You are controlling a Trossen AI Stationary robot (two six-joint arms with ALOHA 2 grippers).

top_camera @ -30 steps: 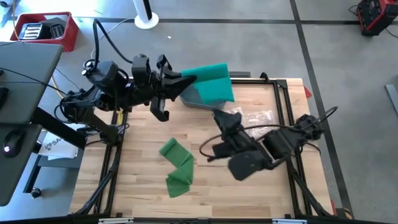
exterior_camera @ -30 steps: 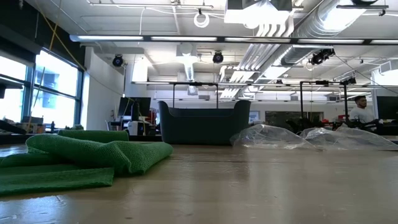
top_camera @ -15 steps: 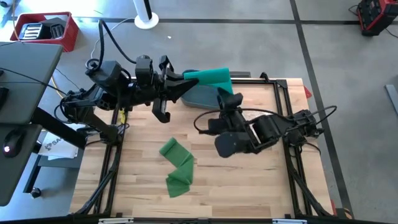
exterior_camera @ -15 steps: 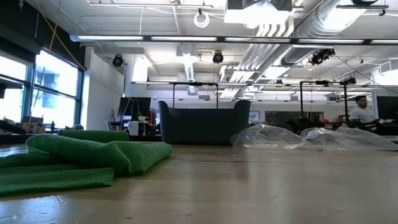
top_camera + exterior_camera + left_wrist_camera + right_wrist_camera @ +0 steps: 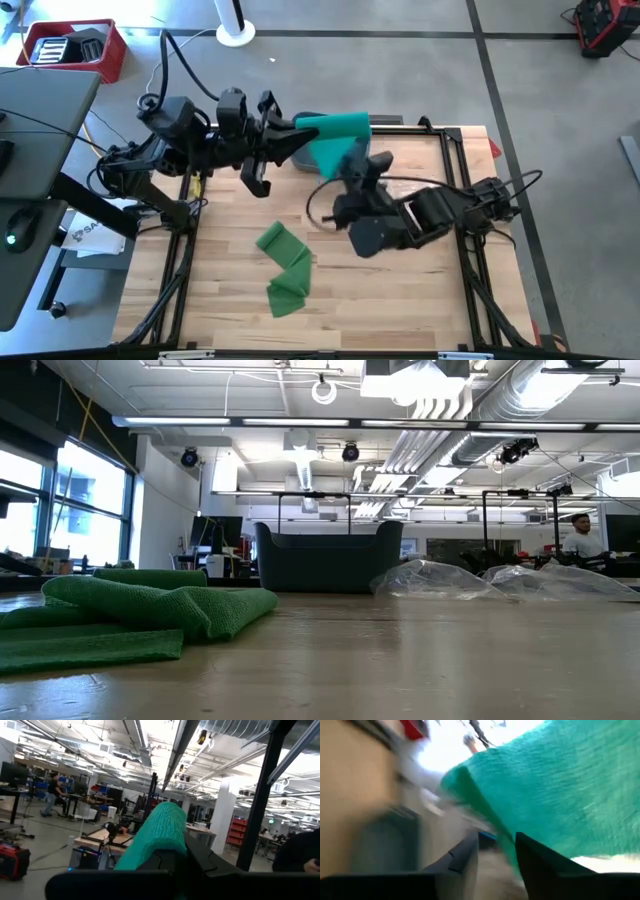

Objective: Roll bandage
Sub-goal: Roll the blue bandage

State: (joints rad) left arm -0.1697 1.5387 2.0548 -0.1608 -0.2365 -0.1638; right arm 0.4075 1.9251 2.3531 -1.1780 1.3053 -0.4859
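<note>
Now the teal bandage is held up above the far edge of the wooden table, pinched at one end by the left gripper, whose fingers are pressed onto the cloth; in the left wrist view the bandage is seen draped over those dark fingers. Compared with a second ago, the right gripper is seen to have been swung from the middle of the table up to the hanging strip, and it is now placed at the strip's lower edge. In the right wrist view the right gripper's fingers are seen spread, with the edge of the bandage lying just beyond them; a grip on it cannot be made out. A green cloth is left lying folded on the near left part of the table, unchanged, and a clear plastic bag is seen at the far side
</note>
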